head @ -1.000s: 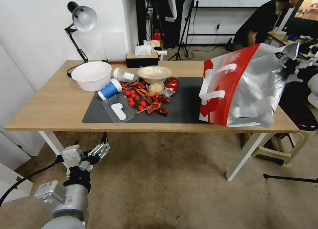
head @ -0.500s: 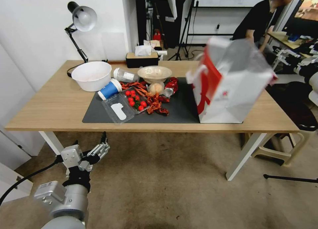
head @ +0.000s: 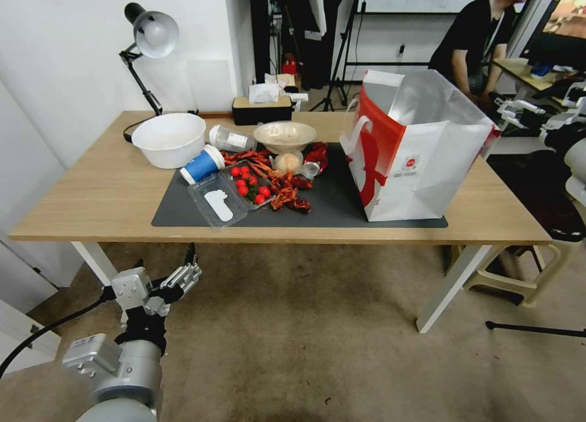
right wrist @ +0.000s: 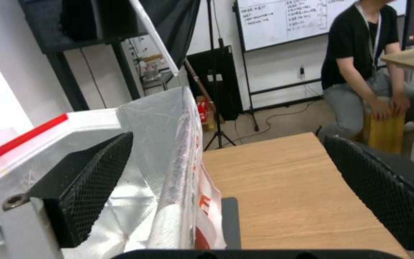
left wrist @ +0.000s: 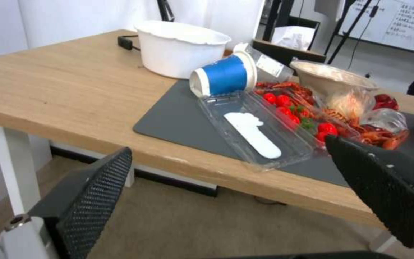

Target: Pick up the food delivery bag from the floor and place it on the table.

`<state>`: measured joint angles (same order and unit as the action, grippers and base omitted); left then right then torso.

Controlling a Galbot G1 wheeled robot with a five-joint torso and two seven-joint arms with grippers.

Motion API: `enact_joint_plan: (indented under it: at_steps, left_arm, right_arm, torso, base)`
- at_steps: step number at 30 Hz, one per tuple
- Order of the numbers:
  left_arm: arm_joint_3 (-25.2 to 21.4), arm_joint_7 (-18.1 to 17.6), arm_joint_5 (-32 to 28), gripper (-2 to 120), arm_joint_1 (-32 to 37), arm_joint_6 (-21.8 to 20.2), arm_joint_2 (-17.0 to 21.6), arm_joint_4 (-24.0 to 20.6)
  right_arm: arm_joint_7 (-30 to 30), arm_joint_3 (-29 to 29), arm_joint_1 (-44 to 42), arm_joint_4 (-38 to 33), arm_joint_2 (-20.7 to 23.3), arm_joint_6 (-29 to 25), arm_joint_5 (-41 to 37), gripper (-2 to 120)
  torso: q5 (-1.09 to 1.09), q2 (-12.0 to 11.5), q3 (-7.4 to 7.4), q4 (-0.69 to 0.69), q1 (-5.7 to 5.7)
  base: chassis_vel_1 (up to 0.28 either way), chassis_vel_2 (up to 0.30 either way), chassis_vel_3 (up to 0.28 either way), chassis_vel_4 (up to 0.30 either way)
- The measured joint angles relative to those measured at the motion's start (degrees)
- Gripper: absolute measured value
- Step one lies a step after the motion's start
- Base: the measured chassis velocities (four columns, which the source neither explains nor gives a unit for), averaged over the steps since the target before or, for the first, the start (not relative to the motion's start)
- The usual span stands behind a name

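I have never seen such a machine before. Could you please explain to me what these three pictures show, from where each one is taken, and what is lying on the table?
This is a wheeled robot with two arms. The wide picture comes from a camera on its head, looking down at the table. The other two come from a camera on each wrist, so the two black meshed fingers in them are that arm's own jaws.

The left gripper waits low in front of the table, jaws open and holding nothing. The right gripper is beside the top edge of the food delivery bag, jaws also open.

The bag stands upright on the table, partly on a dark grey mat. Also there are a white bowl, a blue paper cup on its side, and cherry tomatoes in a clear tray.
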<state>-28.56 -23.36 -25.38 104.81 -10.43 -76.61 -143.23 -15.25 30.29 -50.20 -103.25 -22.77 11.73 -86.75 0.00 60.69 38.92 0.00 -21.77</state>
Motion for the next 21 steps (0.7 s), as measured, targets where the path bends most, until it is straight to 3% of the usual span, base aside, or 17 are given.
enact_joint_plan:
  at_steps: [21]
  left_arm:
    - [0.0, -0.6, 0.7, 100, 0.5, -0.2, -0.2, 0.0]
  right_arm:
    - [7.9, 9.9, -12.9, -4.5, 2.4, -0.8, 7.6, 100]
  torso:
    - [0.00, 0.0, 0.00, 0.00, 0.00]
  base:
    - [0.000, 0.000, 0.000, 0.000]
